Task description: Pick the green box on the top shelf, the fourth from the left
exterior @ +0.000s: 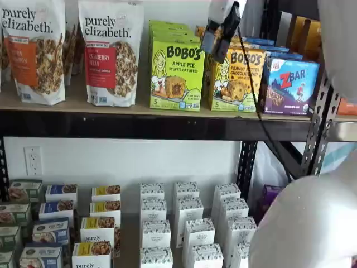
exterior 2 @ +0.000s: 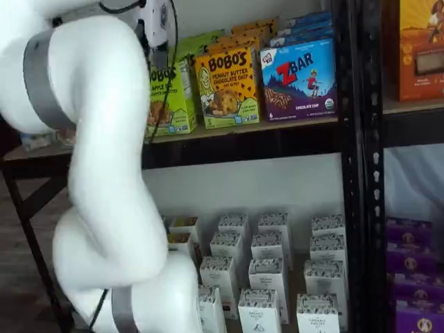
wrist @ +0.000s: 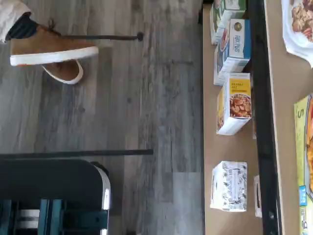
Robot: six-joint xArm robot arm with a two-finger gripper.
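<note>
The green box (exterior: 176, 72) stands upright at the front of the top shelf (exterior: 139, 127), between a cranberry granola bag and the yellow-orange Bobo's box. In a shelf view (exterior 2: 172, 97) my arm covers its left part. The wrist view, turned on its side, shows a strip of the box's front (wrist: 304, 147) with the "5". My gripper (exterior: 218, 40) hangs in front of the shelf, just right of the green box's top and apart from it. It also shows in a shelf view (exterior 2: 157, 41). Its fingers show no plain gap and hold no box.
The yellow-orange Bobo's box (exterior: 237, 78) and the blue ZBar box (exterior: 291, 84) stand to the right. Granola bags (exterior: 114, 53) stand to the left. Small boxes (exterior: 187, 223) fill the lower shelf. A black upright (exterior 2: 354, 139) stands at the right. A shoe (wrist: 49, 49) is on the floor.
</note>
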